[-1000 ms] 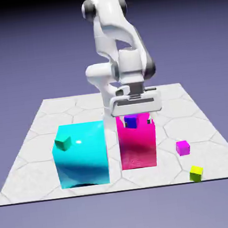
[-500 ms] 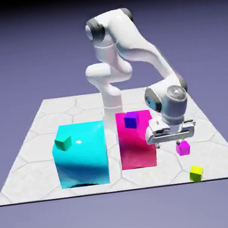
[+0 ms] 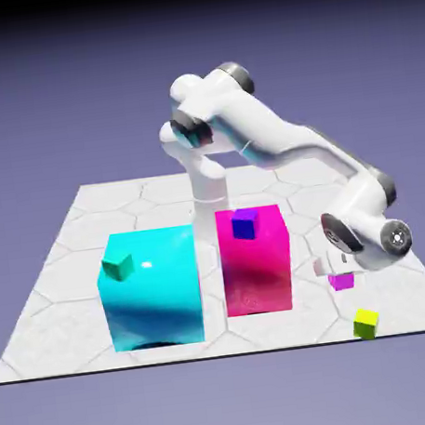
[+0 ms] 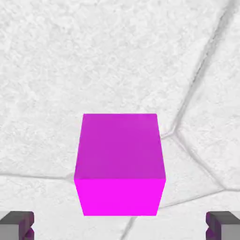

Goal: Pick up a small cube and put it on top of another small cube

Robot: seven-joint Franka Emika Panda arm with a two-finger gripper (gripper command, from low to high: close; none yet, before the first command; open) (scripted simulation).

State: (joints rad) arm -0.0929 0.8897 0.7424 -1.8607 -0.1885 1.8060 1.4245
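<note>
**Gripper low over the magenta cube, jaws spread**

Your table (image 3: 78, 233) is a pale slab with a hexagon pattern, and it carries everything else. The white arm (image 3: 274, 148) bends from its base at the far edge down toward the exterior view's right, ending low over the table surface.

The 2 big blocks stand side by side near the front edge: the cyan block (image 3: 156, 293) on the exterior view's left, the pink block (image 3: 256, 272) just beside it toward the middle. A tiny teal-green cube (image 3: 118, 264) sits on the cyan block's top, near its front left corner. The dark blue-violet cube (image 3: 245, 224) rests on top of the pink block.

Now look at the gripper (image 4: 120, 225). In the hand view you see its 2 grey fingertips (image 4: 16, 224) at the bottom corners, well apart, with the magenta cube (image 4: 119, 164) lying on the table in the gap between them. Neither tip touches the cube, so the jaws stand spread wide and grasp nothing.

In the exterior view the magenta cube (image 3: 342, 281) is partly hidden by the hand, on the table to the right of the pink block. The yellow-green cube (image 3: 366, 322) lies nearer the front edge, apart from it.
</note>
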